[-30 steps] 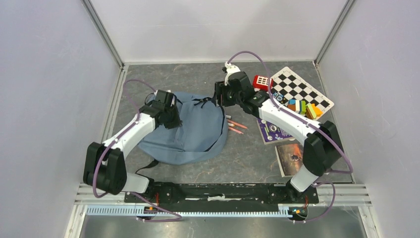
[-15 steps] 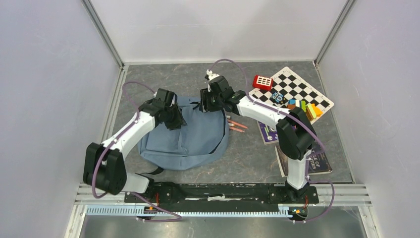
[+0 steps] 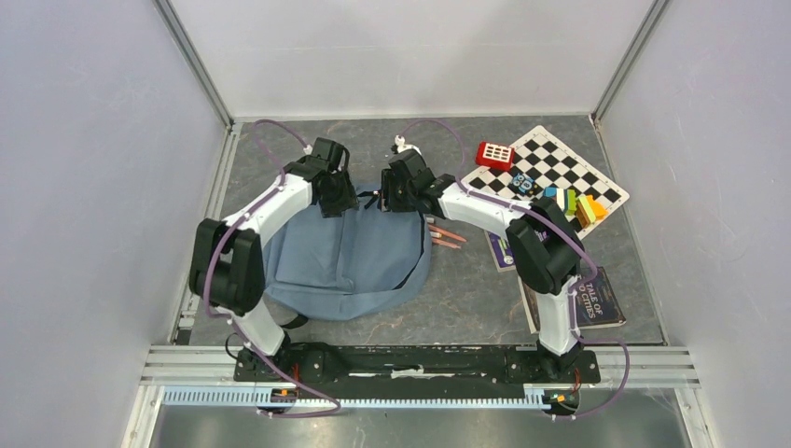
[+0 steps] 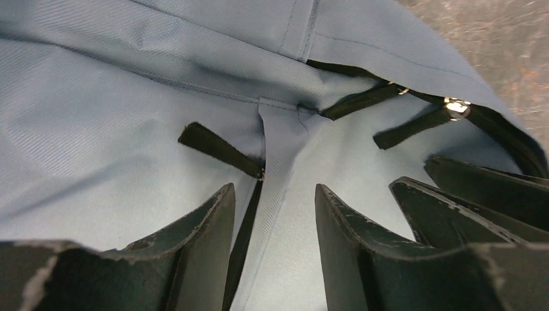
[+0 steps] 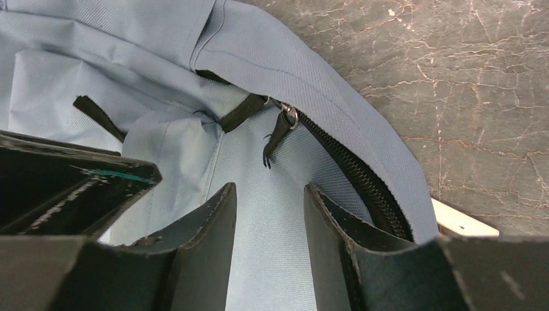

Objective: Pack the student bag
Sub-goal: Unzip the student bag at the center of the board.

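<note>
Jaws on the left gripper point(image 4: 272, 194) stand a moderate gap apart with nothing clamped between them, poised over a fabric seam and a black strap of the student bag point(image 4: 97, 129); whether the tips touch the cloth cannot be told. The right gripper point(image 5: 268, 191) is likewise parted to a similar gap and holds nothing, sitting just short of the bag's metal zipper slider point(image 5: 287, 116) and its black pull tab point(image 5: 275, 139). From above, both grippers meet at the bag's far edge, close beside each other. The bag is blue-grey and soft, lying flat on the table point(image 3: 466, 289) in front of the left arm's base, and its black zipper track point(image 5: 362, 181) curves along the far rim. Pencils point(image 3: 446, 237) lie just to the bag's right, and a chessboard point(image 3: 560, 168) sits farther right. Half a second earlier the left gripper was a little short of the bag's far edge; it has since shifted slightly toward that edge, nearer the right gripper.
</note>
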Motion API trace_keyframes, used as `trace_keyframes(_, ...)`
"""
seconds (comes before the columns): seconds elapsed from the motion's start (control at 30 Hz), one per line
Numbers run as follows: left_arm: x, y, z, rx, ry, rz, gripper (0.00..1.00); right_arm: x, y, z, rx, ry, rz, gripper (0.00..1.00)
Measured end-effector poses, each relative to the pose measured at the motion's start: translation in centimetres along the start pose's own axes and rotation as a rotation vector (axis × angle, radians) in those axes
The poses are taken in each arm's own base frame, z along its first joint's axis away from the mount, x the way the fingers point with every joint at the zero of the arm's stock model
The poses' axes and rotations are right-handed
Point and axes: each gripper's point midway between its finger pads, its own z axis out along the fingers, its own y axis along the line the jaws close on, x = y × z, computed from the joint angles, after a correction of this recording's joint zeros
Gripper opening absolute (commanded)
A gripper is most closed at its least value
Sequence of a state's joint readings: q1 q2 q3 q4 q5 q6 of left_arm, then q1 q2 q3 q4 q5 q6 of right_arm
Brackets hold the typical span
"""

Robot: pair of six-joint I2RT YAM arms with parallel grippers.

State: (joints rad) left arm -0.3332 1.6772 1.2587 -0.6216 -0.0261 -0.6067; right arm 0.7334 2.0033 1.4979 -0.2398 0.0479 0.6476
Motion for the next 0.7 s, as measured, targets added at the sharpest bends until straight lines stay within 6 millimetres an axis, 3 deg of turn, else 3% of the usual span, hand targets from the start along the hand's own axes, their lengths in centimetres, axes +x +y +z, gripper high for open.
trace_keyframes(0.13, 0.7, 0.5, 1.7, -0.030, 0.043, 0.019, 0.45, -0.1, -0.2, 0.8, 0.021, -0.020, 0.016, 0.46)
trace_keyframes(0.27, 1.2, 1.2, 2.7, -0.061, 0.066, 0.039, 0.21, -0.4, -0.2, 1.7, 0.036, -0.042, 0.026, 0.45)
trace_keyframes(0.43, 1.1, 1.3, 2.8, -0.065, 0.064, 0.053, 0.03, -0.8, -0.3, 2.5, 0.062, -0.064, 0.038, 0.42)
trace_keyframes(0.7, 1.6, 1.6, 3.1, -0.064, 0.066, 0.053, 0.02, -0.9, -1.1, 3.8, 0.110, -0.081, 0.063, 0.36)
